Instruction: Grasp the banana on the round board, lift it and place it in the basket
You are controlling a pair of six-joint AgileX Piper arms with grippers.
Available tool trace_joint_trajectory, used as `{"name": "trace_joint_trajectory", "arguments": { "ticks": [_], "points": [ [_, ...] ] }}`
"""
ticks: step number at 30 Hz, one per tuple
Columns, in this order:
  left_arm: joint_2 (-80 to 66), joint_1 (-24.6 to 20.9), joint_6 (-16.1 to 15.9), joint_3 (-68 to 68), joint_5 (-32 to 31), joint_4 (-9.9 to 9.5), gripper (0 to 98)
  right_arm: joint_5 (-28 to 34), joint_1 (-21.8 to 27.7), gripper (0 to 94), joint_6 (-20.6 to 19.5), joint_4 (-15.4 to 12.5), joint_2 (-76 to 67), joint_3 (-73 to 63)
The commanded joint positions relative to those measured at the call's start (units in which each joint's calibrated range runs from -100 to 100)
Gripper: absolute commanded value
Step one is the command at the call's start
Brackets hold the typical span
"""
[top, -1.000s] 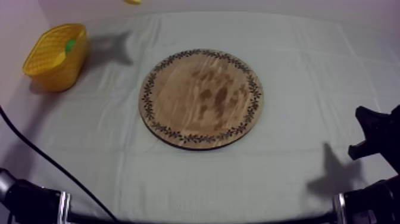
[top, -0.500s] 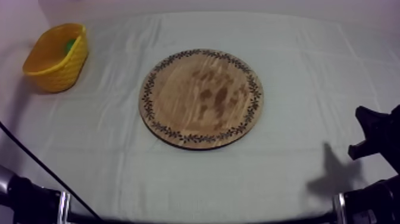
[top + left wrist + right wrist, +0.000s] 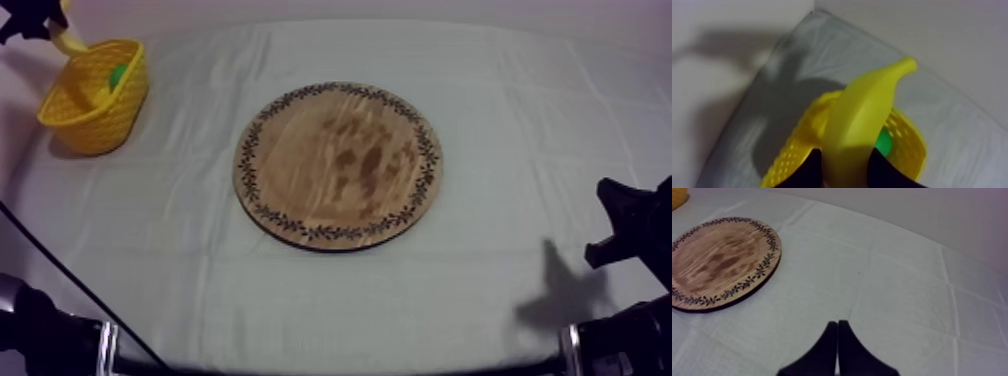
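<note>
Presently my left end effector (image 3: 844, 169) clenches the banana (image 3: 864, 115) by one end, hanging just above the yellow basket (image 3: 908, 150). Released this near the rim, its long body could catch, tip and fall onto the surface (image 3: 520, 120).

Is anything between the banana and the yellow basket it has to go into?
Nothing visible. The banana hangs over the open basket; a green object lies inside it, with room beside.
</note>
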Motion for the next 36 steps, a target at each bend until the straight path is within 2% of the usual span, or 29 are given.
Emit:
{"name": "trace_joint_trajectory", "arguments": {
  "ticks": [1,7,10,15,19,25,32,36],
  "points": [
    [-0.5,0.1,0.2,4.3,0.0,-0.80,33.4,0.0,0.0,0.3,0.0,0.0,0.0,0.0],
    [-2.1,0.4,0.7,13.0,-0.7,-1.86,36.0,0.0,0.0,0.3,0.0,0.0,0.0,0.0],
    [-2.7,0.4,0.8,15.2,-1.2,-1.81,40.7,0.0,0.0,0.3,0.0,0.0,0.0,0.0],
    [-4.0,0.4,0.1,15.8,-1.8,-0.40,57.4,0.0,0.0,0.3,0.0,0.0,0.0,0.0],
    [-5.9,0.4,-0.8,15.4,-2.8,0.75,63.0,0.0,0.0,0.3,-0.1,0.0,0.0,0.0],
    [-13.2,0.2,-1.8,17.1,-4.5,1.65,59.9,0.0,0.0,0.3,0.0,0.0,0.0,0.0],
    [-29.6,1.4,-4.1,29.4,-11.3,2.79,49.6,0.0,0.0,0.3,-0.1,0.0,0.0,0.0],
    [-40.5,2.0,-6.7,38.9,-15.7,5.06,45.2,0.0,0.0,0.3,0.0,0.0,0.0,0.0]
  ]
}}
